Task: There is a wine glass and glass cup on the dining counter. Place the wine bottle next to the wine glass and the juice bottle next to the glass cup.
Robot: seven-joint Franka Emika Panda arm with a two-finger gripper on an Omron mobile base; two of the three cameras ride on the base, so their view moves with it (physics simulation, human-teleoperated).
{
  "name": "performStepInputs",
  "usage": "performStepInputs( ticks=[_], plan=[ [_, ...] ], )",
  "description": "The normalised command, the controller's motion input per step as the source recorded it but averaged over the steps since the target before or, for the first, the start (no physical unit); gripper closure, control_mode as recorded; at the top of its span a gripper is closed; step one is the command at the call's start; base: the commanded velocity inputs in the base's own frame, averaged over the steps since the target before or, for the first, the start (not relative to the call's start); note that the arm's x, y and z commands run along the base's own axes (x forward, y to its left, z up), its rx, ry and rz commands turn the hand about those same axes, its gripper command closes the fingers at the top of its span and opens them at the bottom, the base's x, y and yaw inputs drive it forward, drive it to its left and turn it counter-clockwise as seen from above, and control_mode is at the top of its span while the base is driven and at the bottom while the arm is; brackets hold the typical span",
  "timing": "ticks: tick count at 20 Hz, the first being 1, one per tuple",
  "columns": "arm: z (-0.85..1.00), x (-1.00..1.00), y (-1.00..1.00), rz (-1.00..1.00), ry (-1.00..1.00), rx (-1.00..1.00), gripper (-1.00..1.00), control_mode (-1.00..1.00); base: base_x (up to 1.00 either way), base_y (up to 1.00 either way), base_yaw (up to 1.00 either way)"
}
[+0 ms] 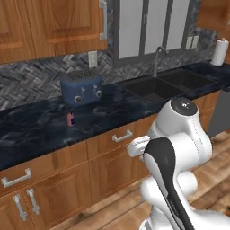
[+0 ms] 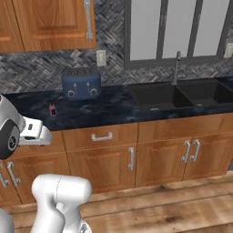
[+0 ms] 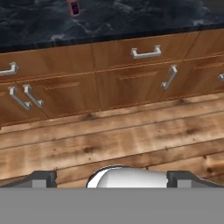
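Observation:
The juice bottle (image 1: pixel 70 118) (image 2: pixel 53 109) (image 3: pixel 74 6) is a small red-pink bottle. It stands upright on the dark marbled wall counter (image 1: pixel 40 126), a little in front of the blue toaster. My gripper (image 3: pixel 111 179) is open, its two dark fingertips (image 3: pixel 43 178) set wide apart with nothing between them. It hangs low in front of the cabinet doors, tilted down toward the wooden floor, well short of the bottle. The wine bottle, wine glass, glass cup and dining counter are out of view.
A blue toaster (image 1: pixel 81 87) (image 2: pixel 82 85) stands at the back of the counter. To its right are a black double sink (image 1: pixel 166 85) (image 2: pixel 177 95) and a faucet (image 1: pixel 157 58). A paper towel roll (image 1: pixel 220 51) is at the far right. Wooden drawers and doors (image 3: pixel 131 78) are below the counter.

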Motion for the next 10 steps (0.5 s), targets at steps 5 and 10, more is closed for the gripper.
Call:
performStepInputs(
  ticks=[5,10],
  plan=[
    [0.0,0.0,0.0,0.0,0.0,0.0,-1.0,1.0,0.6,-0.32,0.18],
    [0.0,0.0,0.0,0.0,0.0,0.0,-1.0,1.0,0.72,-0.23,0.18]
  ],
)
